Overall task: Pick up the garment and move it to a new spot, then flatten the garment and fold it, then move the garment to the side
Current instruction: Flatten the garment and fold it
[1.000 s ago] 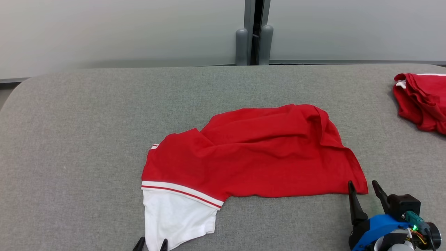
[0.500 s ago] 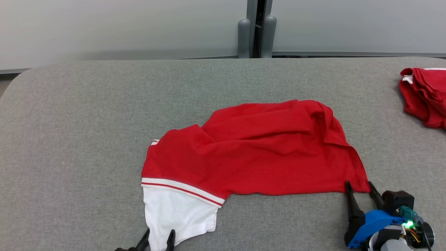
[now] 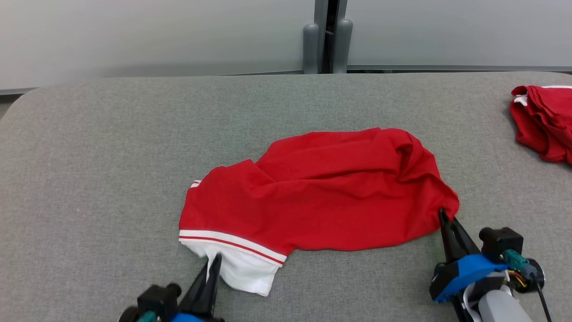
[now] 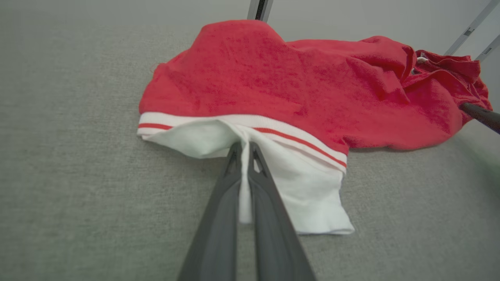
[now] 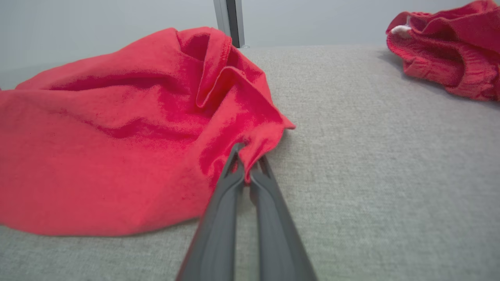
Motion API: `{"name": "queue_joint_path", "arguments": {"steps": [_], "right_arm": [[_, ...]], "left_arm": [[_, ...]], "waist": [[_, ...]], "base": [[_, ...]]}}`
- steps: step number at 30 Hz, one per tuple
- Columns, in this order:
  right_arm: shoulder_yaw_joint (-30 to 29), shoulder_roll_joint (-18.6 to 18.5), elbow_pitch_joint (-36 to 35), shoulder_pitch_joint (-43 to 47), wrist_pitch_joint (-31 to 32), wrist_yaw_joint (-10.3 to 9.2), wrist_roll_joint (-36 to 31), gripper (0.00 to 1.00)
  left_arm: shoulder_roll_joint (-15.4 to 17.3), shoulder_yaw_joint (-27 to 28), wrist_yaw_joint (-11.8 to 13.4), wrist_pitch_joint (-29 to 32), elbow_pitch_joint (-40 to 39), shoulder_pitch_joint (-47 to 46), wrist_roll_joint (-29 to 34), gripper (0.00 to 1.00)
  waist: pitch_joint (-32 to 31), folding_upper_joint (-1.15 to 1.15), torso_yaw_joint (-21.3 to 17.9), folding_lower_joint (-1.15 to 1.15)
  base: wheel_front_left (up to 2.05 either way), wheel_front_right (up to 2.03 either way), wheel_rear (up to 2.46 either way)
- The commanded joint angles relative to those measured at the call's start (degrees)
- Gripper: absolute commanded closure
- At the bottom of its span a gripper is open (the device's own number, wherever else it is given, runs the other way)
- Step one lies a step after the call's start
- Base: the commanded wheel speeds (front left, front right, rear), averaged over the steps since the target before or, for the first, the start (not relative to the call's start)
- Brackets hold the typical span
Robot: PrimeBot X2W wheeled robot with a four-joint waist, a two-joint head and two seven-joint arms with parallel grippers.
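— Both sets of jaws have shut since a second ago. Head view: left jaws clamp the garment (image 3: 321,192) at its white end, right jaws at its red corner, mid-surface (image 3: 111,156).
— Wrist views?
— Left: white cloth pinched. Right: red corner pinched. I'd lift both evenly, keeping tension.

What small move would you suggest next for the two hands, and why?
Probably lift both hands together: the left hand pinches the white end of the red garment, the right hand its red corner, and it lies bunched on the table.
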Motion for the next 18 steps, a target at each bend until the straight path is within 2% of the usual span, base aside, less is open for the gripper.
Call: {"name": "queue_joint_path", "arguments": {"steps": [1,10,18], "right_arm": [[0.5,-0.3,-0.7,-0.6,0.0,-0.03,0.2,1.00],[5.8,-1.9,-6.5,-9.6,0.0,-0.03,1.5,1.00],[9.9,-3.9,-5.4,-27.4,0.0,-0.03,3.1,1.00]], "left_arm": [[0.3,0.2,-0.2,0.0,-0.5,-1.5,0.1,1.00],[4.4,0.8,-0.2,0.0,-3.3,-15.2,1.2,1.00],[9.5,0.3,-0.2,0.0,-0.8,-36.2,1.3,1.00]], "waist": [[0.2,0.00,-0.2,-0.01],[2.7,0.00,-1.7,-0.01],[9.5,0.00,-3.6,-0.01]], "base": [[0.00,0.00,0.00],[0.00,0.00,0.00],[0.00,0.00,0.00]]}}
